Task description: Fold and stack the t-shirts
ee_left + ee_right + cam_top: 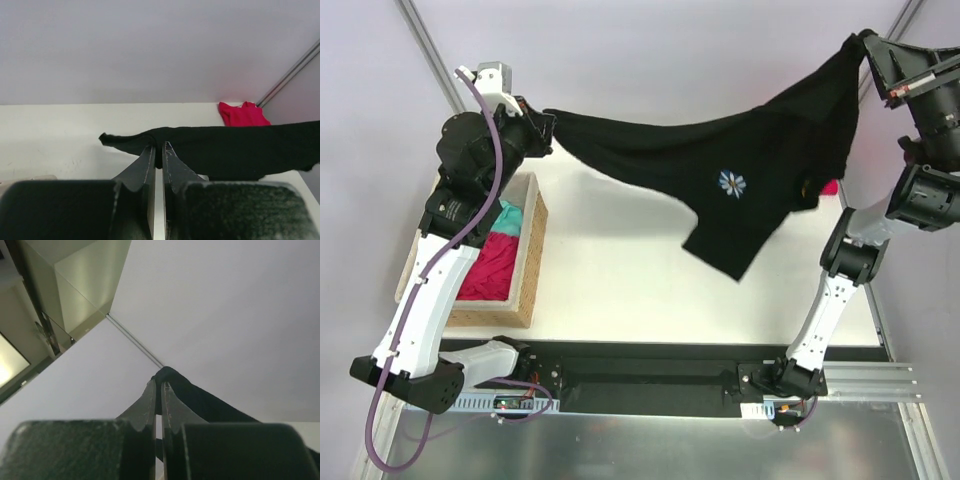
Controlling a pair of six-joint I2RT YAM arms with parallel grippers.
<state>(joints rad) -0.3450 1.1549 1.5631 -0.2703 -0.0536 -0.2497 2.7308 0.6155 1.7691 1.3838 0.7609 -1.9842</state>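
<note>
Fingers [146, 162] of the left gripper [550, 129] are clamped on one end of the black shirt [720, 150], pinching a bunched edge of cloth between their closed tips. On the right gripper [868, 45] the fingers [172, 405] are pressed together on the opposite end, raised high at the far right corner. Between the two, the black shirt hangs in the air above the white table [620, 285]. It sags in the middle, a loose part droops toward the near side, and its small pale flower-like emblem [731, 183] faces up. A red shirt [242, 114] lies on the table at the far right, partly hidden behind the black one. A woven basket [528, 262] beside the left arm holds red and teal cloth [485, 270].
</note>
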